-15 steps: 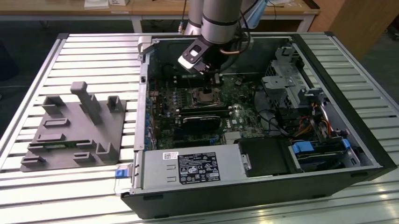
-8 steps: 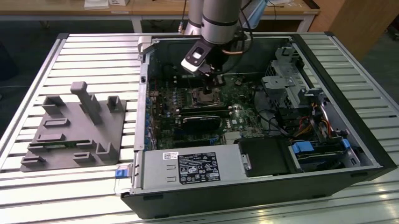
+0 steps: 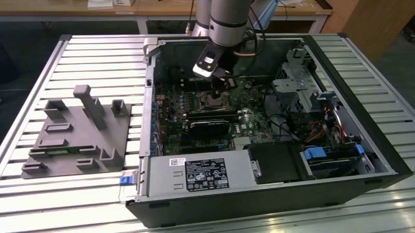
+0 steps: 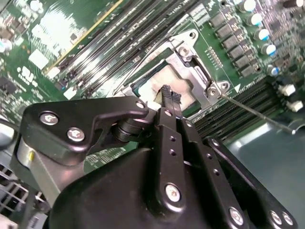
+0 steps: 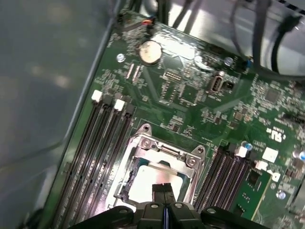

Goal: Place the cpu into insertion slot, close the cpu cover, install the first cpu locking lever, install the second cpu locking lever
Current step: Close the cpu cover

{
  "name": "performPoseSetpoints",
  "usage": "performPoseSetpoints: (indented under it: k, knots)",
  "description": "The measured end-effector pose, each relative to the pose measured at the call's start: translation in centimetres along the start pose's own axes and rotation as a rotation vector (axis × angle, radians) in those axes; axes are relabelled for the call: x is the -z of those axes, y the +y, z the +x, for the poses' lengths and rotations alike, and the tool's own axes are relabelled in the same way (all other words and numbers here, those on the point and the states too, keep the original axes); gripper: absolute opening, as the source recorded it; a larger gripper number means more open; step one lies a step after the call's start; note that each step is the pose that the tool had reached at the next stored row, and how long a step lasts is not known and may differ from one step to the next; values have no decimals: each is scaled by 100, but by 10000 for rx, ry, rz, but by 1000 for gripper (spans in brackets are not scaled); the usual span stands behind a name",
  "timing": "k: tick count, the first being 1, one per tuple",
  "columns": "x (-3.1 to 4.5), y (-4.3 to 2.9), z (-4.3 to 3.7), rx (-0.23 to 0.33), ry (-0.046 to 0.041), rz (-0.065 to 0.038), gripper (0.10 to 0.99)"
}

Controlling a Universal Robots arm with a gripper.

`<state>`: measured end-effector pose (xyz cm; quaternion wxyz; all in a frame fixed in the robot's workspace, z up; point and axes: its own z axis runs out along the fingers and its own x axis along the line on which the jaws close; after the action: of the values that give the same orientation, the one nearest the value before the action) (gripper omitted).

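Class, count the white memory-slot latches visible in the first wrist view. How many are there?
4. Two white latches end the slots between the cpu cover and the case wall; two lie beyond the cover. Others may be hidden.

cpu (image 5: 143, 183) part hidden behind gripper (image 5: 164, 188) tips; cpu cover (image 5: 164, 151) side under gripper body; insertion slot (image 3: 213, 100) tiny in exterior view

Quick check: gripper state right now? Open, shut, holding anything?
The gripper: shut, fingertips pressed together, nothing held, tips over the cpu.
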<state>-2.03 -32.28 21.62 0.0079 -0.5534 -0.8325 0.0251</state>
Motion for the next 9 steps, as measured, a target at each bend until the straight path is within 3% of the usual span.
performPoseSetpoints:
  k: [9]
  knots:
    - [-5, 0, 0, 1265, -79, -55, 106]
